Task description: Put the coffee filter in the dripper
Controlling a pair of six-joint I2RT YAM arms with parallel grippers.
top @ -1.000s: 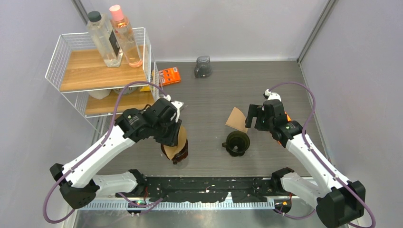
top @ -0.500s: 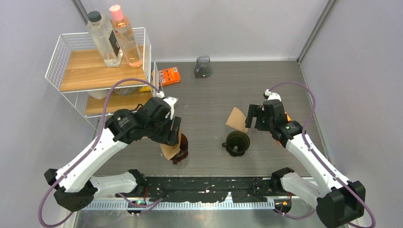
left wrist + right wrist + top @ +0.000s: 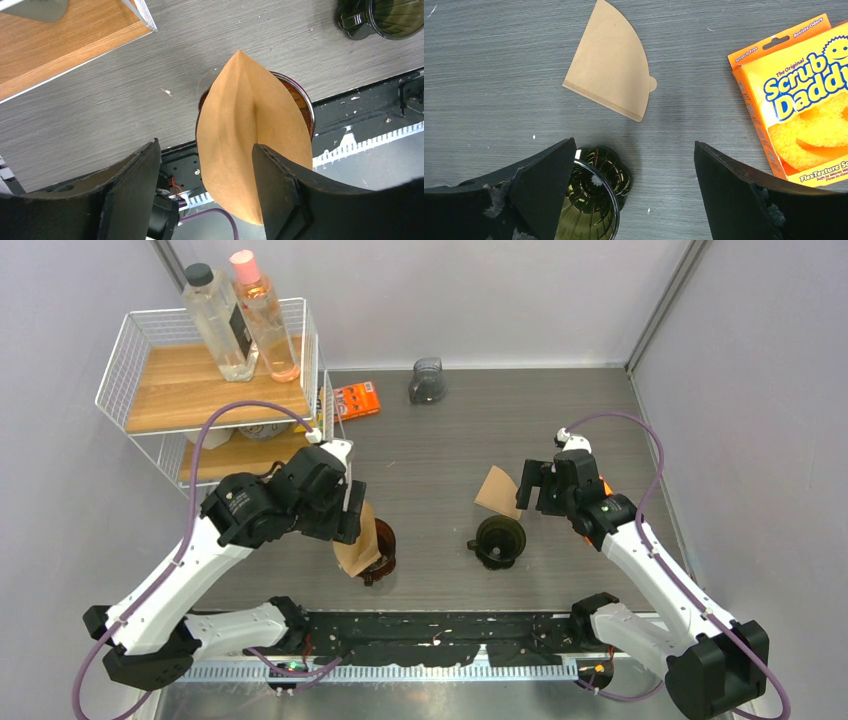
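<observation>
On the grey desk (image 3: 600, 420), at 7 o'clock, the left tool (image 3: 205, 147) has just spread its jaws and released the coffee filter (image 3: 235, 130). It now stands tilted in the amber dripper (image 3: 301, 98), probably not fully seated. The right tool (image 3: 635, 145) hangs wide apart, empty.

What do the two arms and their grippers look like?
The left arm and right arm have white links and black joints; a purple cable loops along each. The left gripper and right gripper have broad, black, wedge-shaped fingers.
</observation>
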